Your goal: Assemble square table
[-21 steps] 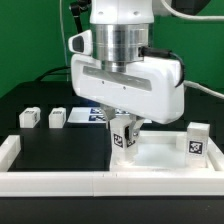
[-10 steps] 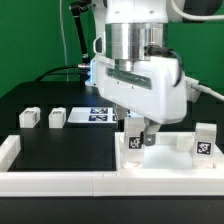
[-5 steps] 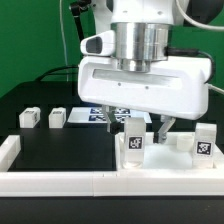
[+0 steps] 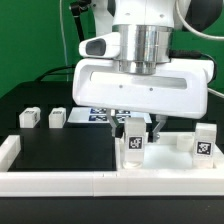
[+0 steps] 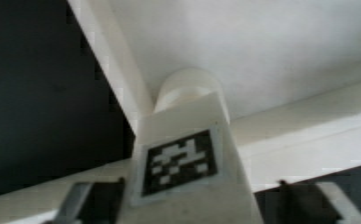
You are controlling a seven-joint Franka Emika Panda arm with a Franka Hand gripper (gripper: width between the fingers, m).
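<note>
The gripper [image 4: 137, 129], jaws spread, straddles a leg [image 4: 132, 142] standing upright on the tabletop's [image 4: 170, 159] corner; next, I reckon, clamp and twist it home.

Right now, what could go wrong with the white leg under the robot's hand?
1. The leg stands upright on the tabletop. The gripper sits around it, and its jaws look open. A sideways nudge from a finger might tip the leg over.
2. A second leg stands nearby, toward the exterior view's right. The wide hand could bump it if it swings that way.
3. The pictures don't show whether the leg is fixed in place, so it may wobble.
</note>
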